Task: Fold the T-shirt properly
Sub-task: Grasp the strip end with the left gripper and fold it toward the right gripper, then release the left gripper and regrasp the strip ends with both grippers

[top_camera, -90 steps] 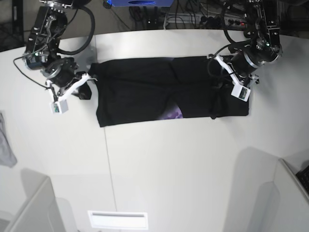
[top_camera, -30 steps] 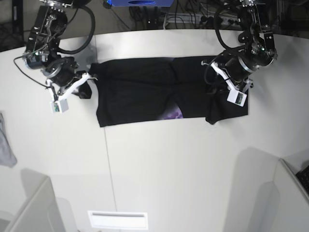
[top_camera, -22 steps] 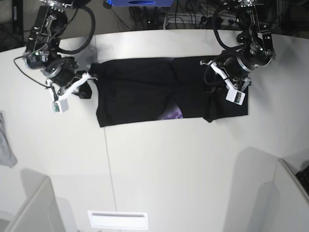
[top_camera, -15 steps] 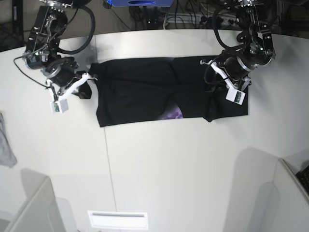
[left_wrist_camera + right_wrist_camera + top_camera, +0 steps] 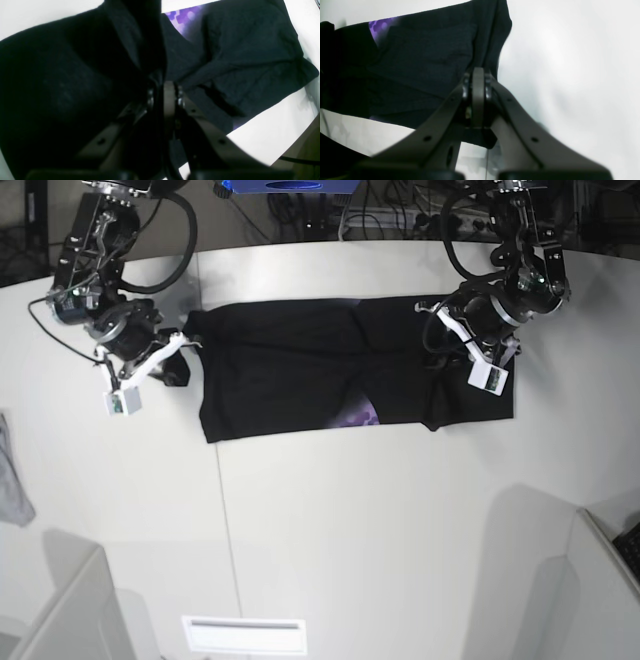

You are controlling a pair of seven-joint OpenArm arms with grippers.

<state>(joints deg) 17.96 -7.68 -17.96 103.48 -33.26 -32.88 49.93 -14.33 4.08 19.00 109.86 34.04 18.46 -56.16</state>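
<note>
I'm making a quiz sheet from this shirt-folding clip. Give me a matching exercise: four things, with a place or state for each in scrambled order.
Things:
1. T-shirt
2. left gripper
3. right gripper
4. grey cloth

Place or state:
a. shut at the shirt's edge, base view's left
b. alone at the table's left edge
c. spread as a black band, purple print peeking out
d. shut on a raised fold of the shirt

Pairs: 1-c, 2-d, 3-a, 4-b

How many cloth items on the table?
2. The black T-shirt lies flat across the far side between the arms; a small grey cloth sits at the base view's left edge, partly cut off.
</note>
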